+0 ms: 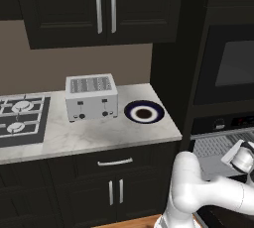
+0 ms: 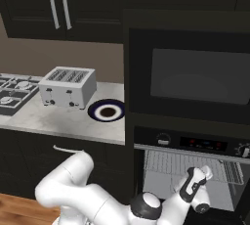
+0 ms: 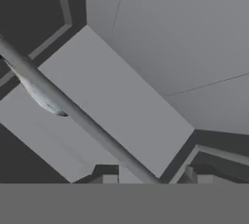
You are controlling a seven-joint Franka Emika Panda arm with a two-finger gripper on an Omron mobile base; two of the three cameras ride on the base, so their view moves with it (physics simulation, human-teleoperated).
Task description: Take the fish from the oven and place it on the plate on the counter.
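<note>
Fish (image 3: 41, 96): lies up and left of your jaws in the hand view, half behind the oven (image 2: 195, 170) rack bar, long axis along it; jaws' state: cannot tell.

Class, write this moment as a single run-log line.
phase: reaching into oven | gripper: open, empty | fish: in oven, behind rack bar | plate: empty on counter

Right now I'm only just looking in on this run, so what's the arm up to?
The white arm is reaching into the open oven, its gripper low inside the cavity by the wire rack. In the hand view a pale silvery shape, probably the fish, lies partly hidden behind a rack bar; nothing sits between the fingertips. The plate waits empty on the counter beside the toaster.
</note>
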